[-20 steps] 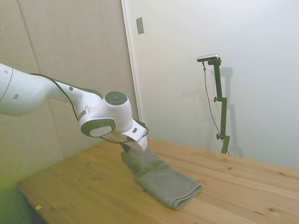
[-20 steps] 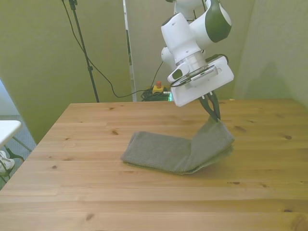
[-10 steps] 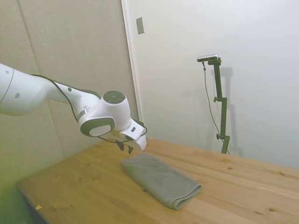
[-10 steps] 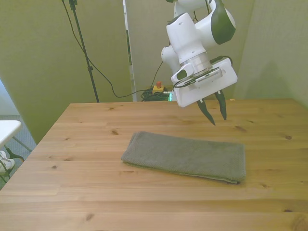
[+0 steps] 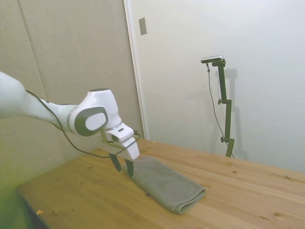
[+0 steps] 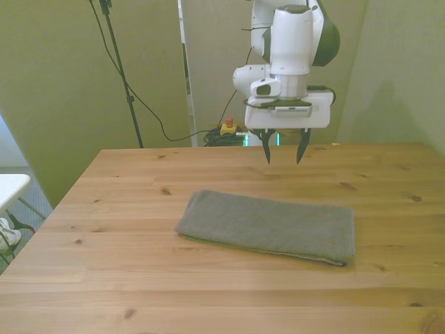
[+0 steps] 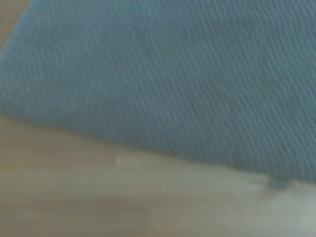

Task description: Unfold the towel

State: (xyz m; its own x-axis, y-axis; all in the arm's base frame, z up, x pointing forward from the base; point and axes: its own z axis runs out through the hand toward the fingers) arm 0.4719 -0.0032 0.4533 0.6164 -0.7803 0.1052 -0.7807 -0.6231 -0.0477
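I see one towel [image 6: 268, 228] on one table [image 6: 139, 278], and I have one gripper [image 6: 283, 147].

White arm [image 6: 295, 42] low, jaws spread apart, pointing straight down

Towel flat on the desk, claw above its far side.

The towel [image 6: 268, 227] lies flat on the desk [image 6: 125, 278], near the middle, its length running from the front view's left to the front view's right; the claw [image 6: 283, 154] hangs over the desk just behind the towel's far long edge, clear of the cloth, fingers apart and pointing down; in the side view the claw [image 5: 122, 166] stands beside the towel's [image 5: 164, 183] end nearest the arm; the wrist view shows the towel [image 7: 163, 79] lying on the desk [image 7: 123, 197].
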